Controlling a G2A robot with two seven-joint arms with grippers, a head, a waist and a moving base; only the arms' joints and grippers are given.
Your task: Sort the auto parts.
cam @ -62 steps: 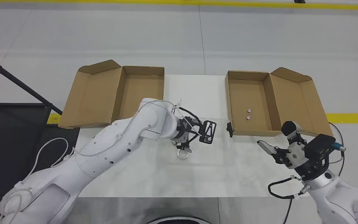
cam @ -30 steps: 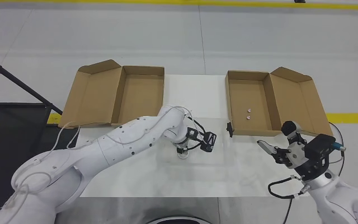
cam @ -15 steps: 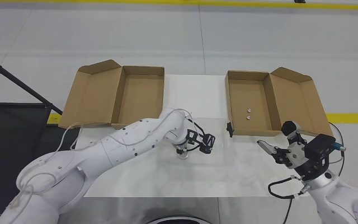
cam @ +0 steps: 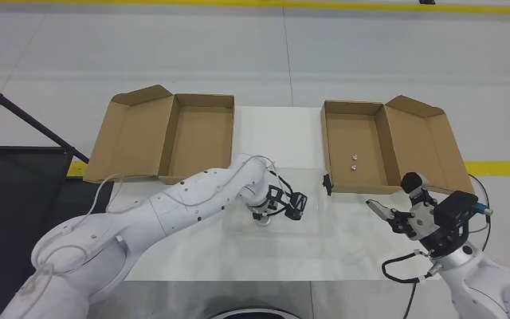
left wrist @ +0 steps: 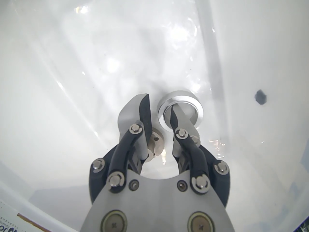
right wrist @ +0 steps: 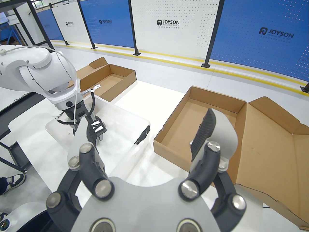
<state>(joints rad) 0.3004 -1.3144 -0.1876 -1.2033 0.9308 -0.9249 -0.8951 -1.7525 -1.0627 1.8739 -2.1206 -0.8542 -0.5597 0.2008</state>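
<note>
Change: left arm's wrist has turned and dropped lower into the clear bin over the last 2 seconds, settling over the ring; the right arm has kept its place.
Left gripper: down inside the clear bin, close to its floor, near the bin's middle.
Left fingers: a little apart, astride the ring's wall, 1 finger dipped into the ring's opening and the other outside it; the outer pad stands just clear of the metal, so nothing is clamped.
Silver ring: flat on the bin floor, opening upward, at the left gripper's tips.
Small flanged disc: on the bin floor just beside the ring, partly under the left gripper; it has a hole in its face.
Black bit: alone on the bin floor, well apart from the ring; too small to tell what it is.
Right gripper: off the bin's right side, on the robot's side of it and apart from it.
Right fingers: spread wide, holding nothing.
Right cardboard box: just beside the bin's right end, lid open, with 2 small parts on its floor.
Left cardboard box: past the bin's far left corner, lid open.
Table: white, carrying the bin and both boxes.
</note>
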